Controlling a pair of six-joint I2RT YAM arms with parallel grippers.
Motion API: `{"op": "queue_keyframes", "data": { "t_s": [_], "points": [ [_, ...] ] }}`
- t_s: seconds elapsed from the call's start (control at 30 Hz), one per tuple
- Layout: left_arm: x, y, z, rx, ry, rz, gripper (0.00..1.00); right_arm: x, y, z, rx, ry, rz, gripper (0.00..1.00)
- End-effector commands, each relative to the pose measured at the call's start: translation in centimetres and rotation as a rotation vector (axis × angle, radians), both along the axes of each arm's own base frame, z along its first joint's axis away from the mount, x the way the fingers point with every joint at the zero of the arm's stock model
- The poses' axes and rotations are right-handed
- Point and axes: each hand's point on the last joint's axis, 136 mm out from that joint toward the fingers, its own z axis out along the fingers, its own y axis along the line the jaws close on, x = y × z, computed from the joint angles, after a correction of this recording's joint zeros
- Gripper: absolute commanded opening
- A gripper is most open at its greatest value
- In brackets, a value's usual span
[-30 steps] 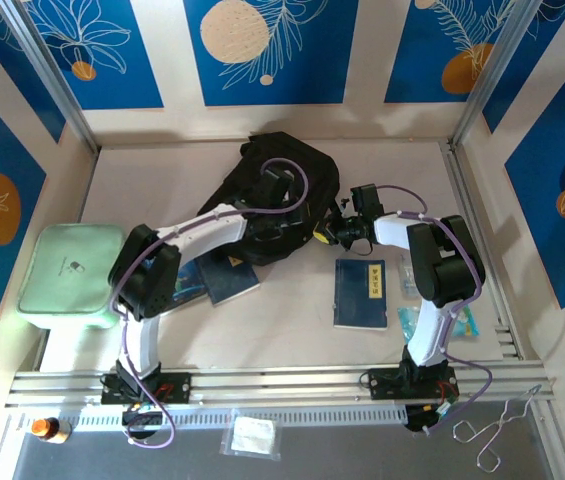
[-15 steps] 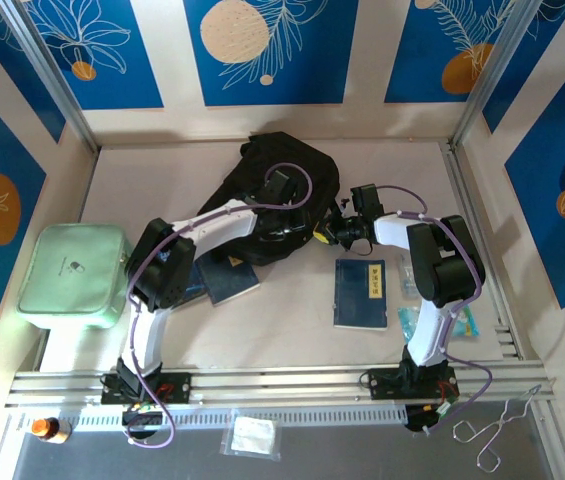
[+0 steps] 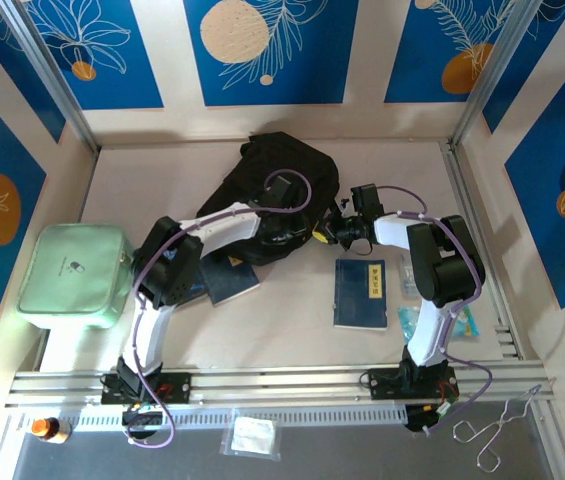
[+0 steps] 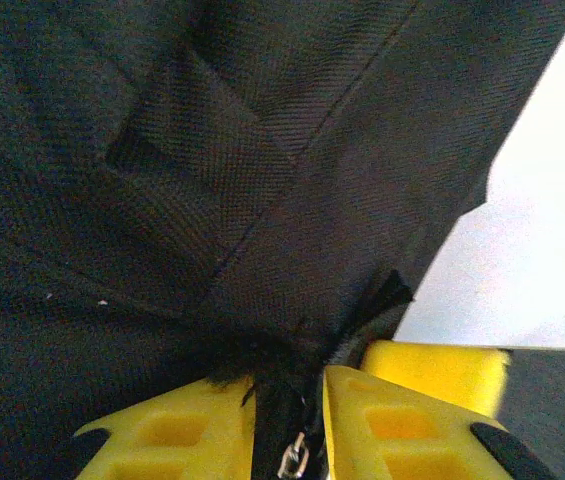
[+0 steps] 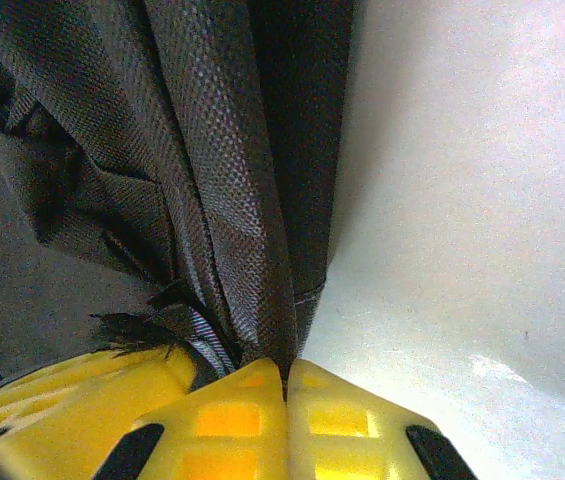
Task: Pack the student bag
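The student bag is a large black backpack of coarse woven fabric. It lies slumped and creased at the far middle of the tabletop, with its top close to the back wall. The left wrist view shows a flat sewn-on strap piece and diagonal seams on its cloth, and a small metal zip pull hanging at the bottom. The left claw is part open at the bag: a bunched fold of black fabric with its zip line sits between the two yellow fingers. The right claw is pressed tight on a stitched hem at the bag's near-right edge, where the folds gather into a pinch, with pale tabletop just beside it. Near and to the right of the bag lies a dark blue book with a yellow label whose writing is too small to read. A second dark blue book lies just near of the bag, partly under the left arm. Well to the near left of the bag sits a mint-green case with a small dark logo that cannot be read. Bare tabletop stretches left of the bag to the side wall, right of it to the metal rail, and between the two books.
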Motion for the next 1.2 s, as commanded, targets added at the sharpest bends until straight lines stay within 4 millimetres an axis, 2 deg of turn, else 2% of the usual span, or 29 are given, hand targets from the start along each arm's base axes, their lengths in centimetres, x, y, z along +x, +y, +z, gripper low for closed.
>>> {"op": "queue_keyframes", "data": {
  "t_s": [0.0,0.27,0.5,0.8,0.87,1.0,1.07,1.17],
  "points": [
    [0.3,-0.2,-1.2,0.008,0.004,0.032,0.24,-0.7,0.5,1.3,0.051,0.004,0.014,0.04],
    [1.3,-1.3,-1.5,-0.024,-0.019,0.023,0.27,-0.8,0.5,1.4,0.058,-0.002,0.021,0.04],
    [2.1,-1.4,-1.3,-0.022,-0.051,0.030,0.22,-1.0,0.5,1.3,0.059,-0.003,0.026,0.04],
    [2.8,-2.0,-0.8,-0.060,-0.073,0.051,0.22,-1.1,0.7,1.4,0.062,-0.007,0.034,0.04],
    [3.0,-1.9,-1.0,-0.053,-0.071,0.060,0.20,-1.1,0.6,1.3,0.059,-0.007,0.033,0.04],
    [2.8,-1.5,-1.0,-0.032,-0.065,0.063,0.01,-1.1,0.4,1.3,0.048,-0.006,0.027,0.04],
    [2.5,-1.2,-0.8,-0.019,-0.066,0.056,0.00,-0.9,0.1,1.3,0.035,-0.008,0.014,0.05],
    [1.8,-0.6,0.6,-0.013,-0.090,0.026,0.00,-0.4,-0.5,2.1,0.022,-0.034,-0.006,0.09]
  ]
}}
